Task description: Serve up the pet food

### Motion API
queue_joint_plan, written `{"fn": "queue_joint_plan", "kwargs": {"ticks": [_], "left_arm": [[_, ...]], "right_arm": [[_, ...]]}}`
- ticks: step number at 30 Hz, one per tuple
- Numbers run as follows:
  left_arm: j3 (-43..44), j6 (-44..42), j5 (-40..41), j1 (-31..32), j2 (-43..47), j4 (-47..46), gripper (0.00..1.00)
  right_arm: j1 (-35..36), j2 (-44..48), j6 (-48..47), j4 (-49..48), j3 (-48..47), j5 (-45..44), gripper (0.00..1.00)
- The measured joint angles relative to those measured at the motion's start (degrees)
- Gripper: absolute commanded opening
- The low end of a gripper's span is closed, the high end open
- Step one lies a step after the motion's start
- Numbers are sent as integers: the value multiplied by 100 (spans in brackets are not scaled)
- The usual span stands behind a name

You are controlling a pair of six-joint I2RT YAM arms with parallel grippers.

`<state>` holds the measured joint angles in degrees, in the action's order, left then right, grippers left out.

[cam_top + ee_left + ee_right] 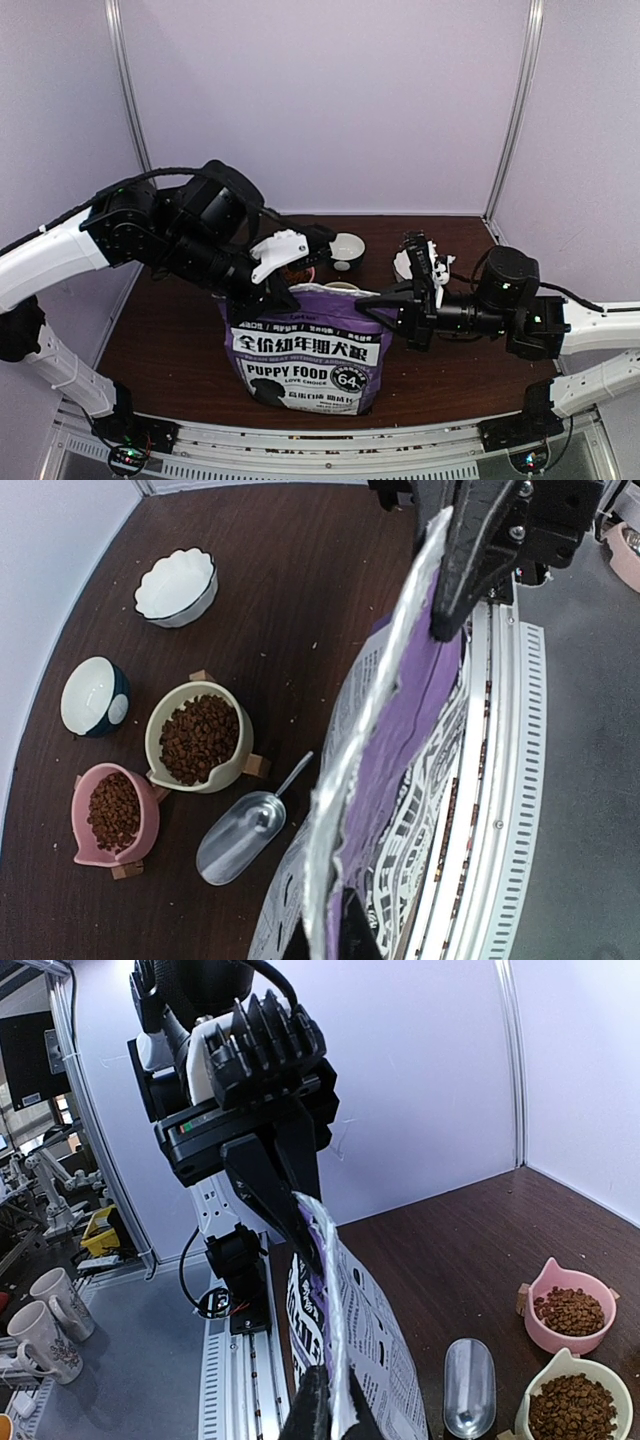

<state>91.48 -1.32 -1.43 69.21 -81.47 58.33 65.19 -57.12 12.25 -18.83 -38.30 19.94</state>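
Left pincer [278, 292] is being shown clamped on one top corner of the bag [305, 360], its fingers [470, 570] pressed against the silver-lined edge; the opposite corner is being pinched by the right pincer [378, 303]. Between the two, the bag is being held upright, its top edge drawn into a narrow strip. Kibble [200, 738] is being contained in two bowls on the table [300, 590] beyond the bag: a cream bowl [150, 742] and, just beside it, a pink bowl [150, 822]. A scoop [238, 835] is being seen lying between the cream bowl and the bag, near both
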Motion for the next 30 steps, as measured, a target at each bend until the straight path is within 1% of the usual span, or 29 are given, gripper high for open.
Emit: {"fn": "queue_joint_plan", "kwargs": {"ticks": [4,5,6,8,9,10,11,12,18,20,22,24,25,26,30], "left_arm": [[-28,-11,-13,0,17,-26,0],[-31,-11,-13,-2,20,-31,6],[-33,-11,-13,-4,20,-39,10],[-48,-28,-2,-13,26,-48,12],[-68,-24,15,-37,46,-44,12],[-90,-24,15,-72,66,-42,8],[-111,-24,15,-105,92,-42,2],[-122,-28,13,-122,107,-35,0],[-179,-72,-26,-136,142,-76,0],[-186,-72,-26,-140,146,-87,8],[-195,-72,-13,-146,149,-96,10],[-216,-74,15,-186,181,-85,10],[-229,-72,26,-212,208,-70,7],[-240,-74,26,-225,225,-63,1],[-308,-109,20,-243,260,-107,0]], "right_arm": [[0,4,-2,4,2,-11,0],[2,7,-2,7,2,-13,0],[2,11,-2,9,4,-22,0],[0,17,-2,17,7,-31,0],[2,28,-4,24,11,-35,0],[2,35,-4,28,11,-46,0],[0,35,-4,28,11,-52,0],[0,37,-4,26,11,-59,0],[-2,48,-7,39,13,-72,0],[-2,50,-7,39,15,-74,0],[-2,55,-7,39,20,-79,0],[-4,68,-9,39,26,-87,0],[-4,70,-9,39,28,-92,0],[-4,72,-7,39,31,-94,0],[-7,76,-9,42,33,-98,0]]}}
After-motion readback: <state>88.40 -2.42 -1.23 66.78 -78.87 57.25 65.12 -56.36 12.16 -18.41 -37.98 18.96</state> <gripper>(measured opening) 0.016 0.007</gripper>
